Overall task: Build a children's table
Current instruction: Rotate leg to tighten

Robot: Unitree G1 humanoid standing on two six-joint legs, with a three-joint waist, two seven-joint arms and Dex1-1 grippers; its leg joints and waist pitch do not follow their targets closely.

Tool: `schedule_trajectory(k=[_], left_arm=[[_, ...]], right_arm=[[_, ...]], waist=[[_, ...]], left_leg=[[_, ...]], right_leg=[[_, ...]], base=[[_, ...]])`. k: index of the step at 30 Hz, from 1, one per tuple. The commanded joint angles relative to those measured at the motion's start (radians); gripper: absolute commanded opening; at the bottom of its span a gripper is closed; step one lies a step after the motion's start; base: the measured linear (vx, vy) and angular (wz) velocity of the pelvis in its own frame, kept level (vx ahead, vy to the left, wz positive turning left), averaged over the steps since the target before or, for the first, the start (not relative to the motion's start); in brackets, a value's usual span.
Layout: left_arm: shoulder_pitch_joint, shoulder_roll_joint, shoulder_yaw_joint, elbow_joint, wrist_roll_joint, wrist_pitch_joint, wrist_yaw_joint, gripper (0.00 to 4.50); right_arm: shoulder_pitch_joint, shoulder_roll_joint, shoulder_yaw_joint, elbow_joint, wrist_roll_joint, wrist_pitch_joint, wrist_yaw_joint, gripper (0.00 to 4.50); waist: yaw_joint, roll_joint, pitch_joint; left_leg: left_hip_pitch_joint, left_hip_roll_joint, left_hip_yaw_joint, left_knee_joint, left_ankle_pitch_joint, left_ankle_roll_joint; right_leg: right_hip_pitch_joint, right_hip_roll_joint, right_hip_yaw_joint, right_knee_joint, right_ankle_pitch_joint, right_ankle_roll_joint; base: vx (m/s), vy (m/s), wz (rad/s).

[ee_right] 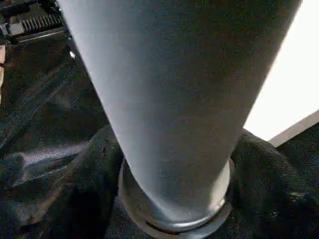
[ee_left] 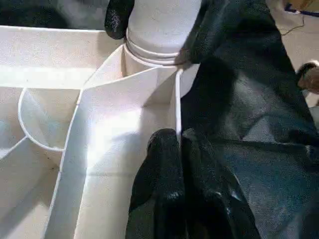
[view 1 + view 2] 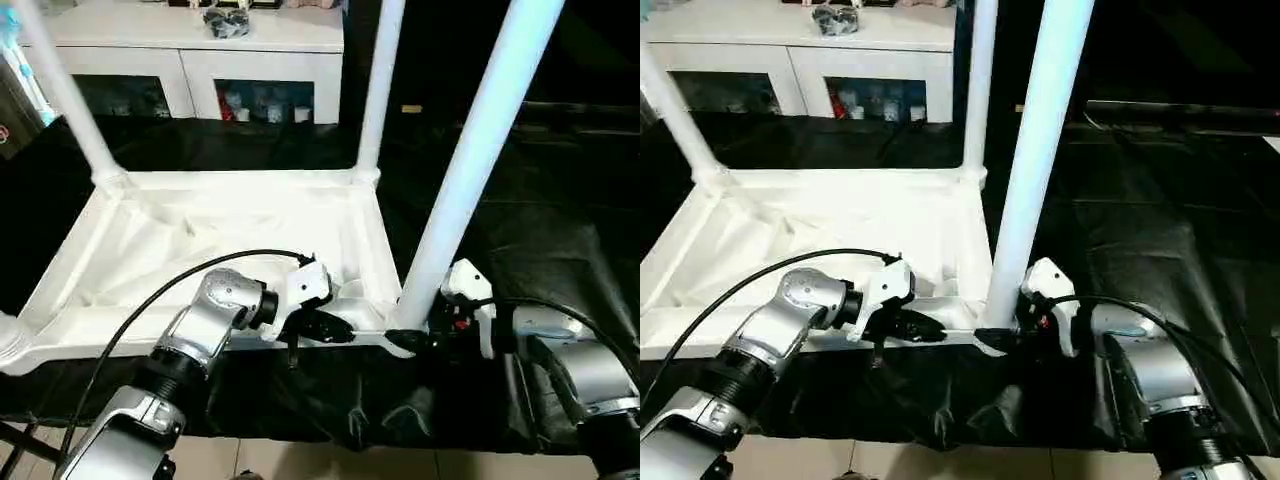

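Table top: upside down on a black cloth, ribbed underside up, near edge just in front of the robot.
Legs: three stand in corner sockets; the near right leg rises tall and slightly tilted from its socket. A fourth base shows at the near left corner.
Left pincer: clenched tight on the top's thin near wall, close to the near right socket.
Right pincer: fingers spread around the base of the near right leg, right at the socket; whether they squeeze it, I cannot tell.
Handling, my guess: hollow plastic, light and stiff; smooth and slippery; the taper lets a grip slide upward.
Where to hold: low on the leg, near the socket; rim wall to steady the top.
Behind: white cabinet.
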Motion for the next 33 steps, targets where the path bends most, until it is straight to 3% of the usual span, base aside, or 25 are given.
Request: schedule_trajectory(k=[1, 11, 15, 17, 19, 21, 23, 27, 29, 31, 33], left_arm=[[-0.043, -0.033, -0.013, -0.008, -0.007, -0.019, 0.025, 0.00], [-0.027, -0.029, -0.007, -0.007, -0.009, -0.022, 0.042, 0.00], [-0.021, -0.043, 0.004, -0.023, -0.011, 0.002, 0.082, 0.00], [-0.020, -0.070, 0.017, -0.021, 0.005, 0.020, 0.162, 0.00], [-0.020, -0.080, 0.020, -0.020, 0.009, 0.025, 0.186, 0.00], [-0.011, -0.121, 0.017, -0.035, 0.018, 0.053, 0.244, 0.00], [-0.006, -0.140, 0.012, -0.046, 0.020, 0.065, 0.261, 0.00], [-0.002, -0.216, 0.003, -0.066, 0.028, 0.099, 0.340, 0.00], [0.001, -0.227, -0.002, -0.075, 0.022, 0.104, 0.337, 0.00], [0.004, -0.234, -0.008, -0.080, 0.024, 0.105, 0.338, 0.00], [0.005, -0.228, -0.011, -0.078, 0.029, 0.098, 0.339, 0.00]], right_arm=[[0.008, 0.036, 0.123, -0.064, 0.027, 0.005, 0.096, 2.93], [0.021, 0.048, 0.134, -0.066, 0.027, 0.006, 0.098, 2.67], [0.029, 0.100, 0.106, -0.051, 0.025, 0.019, 0.004, 2.67], [0.004, 0.189, 0.059, 0.022, -0.015, 0.018, -0.184, 2.67], [-0.005, 0.214, 0.044, 0.046, -0.028, 0.012, -0.240, 2.63], [-0.034, 0.293, -0.009, 0.106, -0.042, 0.015, -0.405, 2.58], [-0.048, 0.329, -0.033, 0.124, -0.036, 0.015, -0.462, 2.56], [-0.086, 0.437, -0.079, 0.145, -0.031, 0.024, -0.607, 2.55], [-0.085, 0.446, -0.077, 0.135, -0.031, 0.018, -0.601, 2.55], [-0.084, 0.453, -0.085, 0.123, -0.012, 0.021, -0.593, 3.03], [-0.081, 0.444, -0.081, 0.111, -0.006, 0.028, -0.576, 3.20]], waist=[[-0.003, -0.015, -0.059], [-0.001, -0.016, -0.060], [-0.001, -0.017, -0.057], [-0.010, -0.005, -0.056], [-0.023, -0.011, -0.054], [-0.036, -0.001, -0.051], [-0.046, -0.003, -0.051], [-0.056, 0.005, -0.053], [-0.058, 0.001, -0.054], [-0.059, 0.001, -0.056], [-0.059, 0.002, -0.058]], left_leg=[[0.018, 0.029, -0.014, -0.065, -0.283, 0.030], [0.016, 0.029, -0.013, -0.063, -0.268, 0.034], [0.015, 0.028, -0.014, -0.065, -0.273, 0.032], [0.018, 0.026, -0.017, -0.069, -0.306, 0.008], [0.020, 0.022, -0.023, -0.073, -0.353, -0.015], [0.031, 0.021, -0.026, -0.073, -0.411, -0.028], [0.023, 0.019, -0.029, -0.076, -0.415, -0.028], [0.024, 0.019, -0.028, -0.075, -0.409, -0.025], [0.023, 0.017, -0.026, -0.074, -0.406, -0.018], [0.020, 0.017, -0.024, -0.074, -0.388, -0.007], [0.016, 0.018, -0.022, -0.073, -0.357, 0.003]], right_leg=[[0.038, -0.051, 0.033, -0.068, -0.333, -0.190], [0.038, -0.051, 0.033, -0.067, -0.325, -0.187], [0.037, -0.053, 0.032, -0.069, -0.351, -0.179], [0.031, -0.053, 0.032, -0.073, -0.383, -0.174], [0.034, -0.053, 0.025, -0.082, -0.458, -0.151], [0.021, -0.054, 0.025, -0.094, -0.533, -0.129], [0.028, -0.052, 0.021, -0.098, -0.550, -0.109], [0.024, -0.048, 0.024, -0.096, -0.500, -0.120], [0.025, -0.046, 0.025, -0.096, -0.477, -0.124], [0.027, -0.046, 0.028, -0.092, -0.444, -0.131], [0.030, -0.045, 0.030, -0.087, -0.396, -0.146]], base=[[0.000, 0.000, 0.00], [0.000, 0.000, 0.00], [0.000, 0.000, 0.00], [0.000, 0.000, 0.00], [0.000, 0.000, 0.00], [0.000, 0.000, 0.00], [0.000, 0.000, 0.00], [0.000, 0.000, 0.00], [0.000, 0.000, 0.00], [0.000, 0.000, 0.00], [0.000, 0.000, 0.00]])
